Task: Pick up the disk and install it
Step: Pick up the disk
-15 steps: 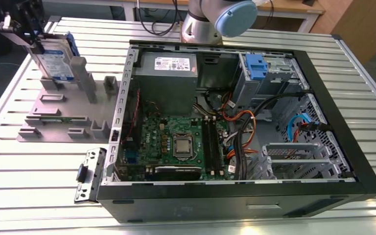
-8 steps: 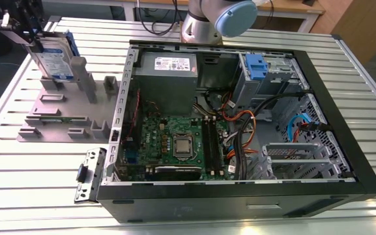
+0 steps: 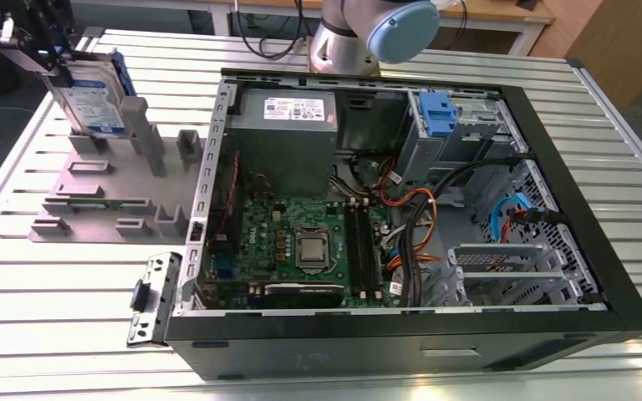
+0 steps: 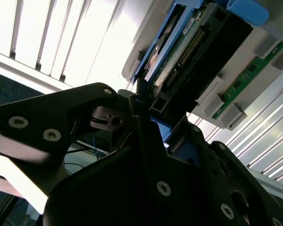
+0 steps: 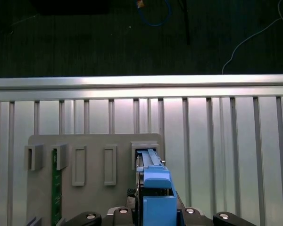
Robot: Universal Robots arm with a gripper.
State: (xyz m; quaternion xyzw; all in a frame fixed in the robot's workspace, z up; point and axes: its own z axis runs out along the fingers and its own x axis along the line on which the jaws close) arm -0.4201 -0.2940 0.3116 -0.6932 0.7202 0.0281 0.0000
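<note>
Closest to the lens, the black gripper [image 4: 155, 113] in the second wrist view has its fingers [image 4: 140, 96] clamped on one end of the disk [image 4: 188, 52], whose connector edge and blue frame show there. First wrist view looks along the blue frame instead, with the disk over the end slot of a grey holder plate [image 5: 94, 141]; cannot tell if it touches the slot. One green board [image 5: 55, 183] stands upright in another slot of that plate.

Exterior view adds what the wrist views lack: the disk is upright, label side visible, at the plate's far corner on the exterior view's left, apart from the open computer case [image 3: 588, 251]. Slatted tabletop [image 3: 76, 342] carries both plate and case.

Inside the case:
- one power supply [image 3: 282, 109]
- one motherboard [image 3: 298, 242]
- one other blue caddy [image 3: 437, 113] in the drive bay
- a bundle of cables [image 3: 410, 209]

One metal bracket [image 3: 151, 296] lies on the tabletop just beside the case.
</note>
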